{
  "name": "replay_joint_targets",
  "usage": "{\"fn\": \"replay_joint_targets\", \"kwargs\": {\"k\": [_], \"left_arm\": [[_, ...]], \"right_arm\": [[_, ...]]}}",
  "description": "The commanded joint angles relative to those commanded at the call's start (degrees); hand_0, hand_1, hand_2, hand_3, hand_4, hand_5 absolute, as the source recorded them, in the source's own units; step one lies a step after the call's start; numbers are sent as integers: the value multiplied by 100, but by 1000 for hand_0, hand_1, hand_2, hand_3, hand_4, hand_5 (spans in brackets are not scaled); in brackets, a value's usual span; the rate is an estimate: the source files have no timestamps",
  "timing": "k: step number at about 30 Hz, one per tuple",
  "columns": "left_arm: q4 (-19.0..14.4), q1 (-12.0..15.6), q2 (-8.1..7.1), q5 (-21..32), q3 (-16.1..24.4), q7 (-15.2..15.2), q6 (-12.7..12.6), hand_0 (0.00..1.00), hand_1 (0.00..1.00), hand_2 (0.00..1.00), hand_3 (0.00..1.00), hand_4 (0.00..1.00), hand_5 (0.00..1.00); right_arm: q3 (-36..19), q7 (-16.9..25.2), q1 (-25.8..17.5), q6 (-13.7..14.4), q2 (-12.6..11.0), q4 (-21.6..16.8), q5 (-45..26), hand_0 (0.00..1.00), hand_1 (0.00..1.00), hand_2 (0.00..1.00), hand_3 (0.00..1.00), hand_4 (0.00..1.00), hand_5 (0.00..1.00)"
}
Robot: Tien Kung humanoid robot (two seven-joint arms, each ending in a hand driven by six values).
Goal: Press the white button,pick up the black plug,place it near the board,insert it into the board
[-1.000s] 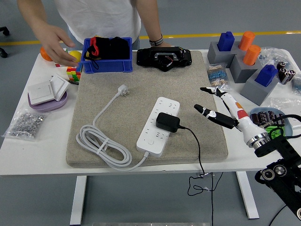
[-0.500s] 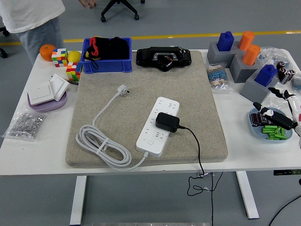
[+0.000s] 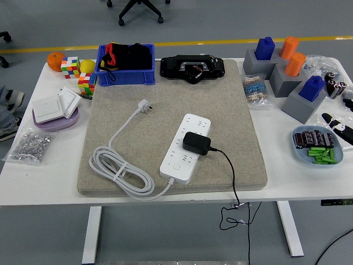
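Black plug (image 3: 196, 143) sits seated in the white power strip (image 3: 186, 147) on the grey mat (image 3: 165, 94), cord trailing off the worktop (image 3: 38, 160) edge. Right hand (image 3: 337, 122) barely visible at right edge by blue dish (image 3: 300, 150); grip state cannot be told.

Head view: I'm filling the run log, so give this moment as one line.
black plug: seated in power strip | right hand: at right edge, off the mat | left hand: out of view
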State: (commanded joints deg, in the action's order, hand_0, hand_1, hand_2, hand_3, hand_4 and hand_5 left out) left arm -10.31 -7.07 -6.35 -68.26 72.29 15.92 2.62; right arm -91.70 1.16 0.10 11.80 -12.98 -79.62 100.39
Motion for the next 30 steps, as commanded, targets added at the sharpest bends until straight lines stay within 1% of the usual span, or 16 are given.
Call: {"fn": "replay_joint_targets", "kwargs": {"k": [5, 10, 14, 21, 25, 26, 30], "left_arm": [[0, 128, 34, -85, 187, 3, -22, 707, 665, 585, 676, 661, 270], [0, 119, 64, -53, 105, 6, -6, 707, 665, 585, 677, 661, 270], [0, 101, 67, 16, 14, -9, 2, 707, 665, 584, 676, 661, 269], [0, 94, 54, -18, 79, -13, -1, 707, 665, 585, 676, 662, 269], [0, 94, 64, -43, 119, -9, -2, 707, 665, 585, 676, 662, 269], [0, 96, 66, -60, 127, -4, -1, 707, 665, 584, 676, 661, 268], [0, 103, 65, -80, 135, 2, -2, 707, 665, 584, 676, 661, 268]], "right_arm": [[-77, 7, -200, 26, 90, -109, -2, 938, 839, 796, 795, 998, 630], [-175, 11, -204, 32, 181, -96, 1, 936, 839, 792, 794, 998, 630], [-223, -8, -199, 18, 146, -50, -11, 934, 833, 787, 791, 998, 628], [-314, -21, -235, 23, 217, -91, 12, 930, 830, 784, 788, 995, 623], [-329, -36, -213, 18, 193, -73, 9, 930, 830, 784, 788, 995, 623], [-334, -40, -205, 19, 187, -79, 5, 916, 807, 775, 784, 990, 616], [-337, -31, -210, 27, 206, -102, -63, 916, 807, 775, 784, 990, 616]]}}
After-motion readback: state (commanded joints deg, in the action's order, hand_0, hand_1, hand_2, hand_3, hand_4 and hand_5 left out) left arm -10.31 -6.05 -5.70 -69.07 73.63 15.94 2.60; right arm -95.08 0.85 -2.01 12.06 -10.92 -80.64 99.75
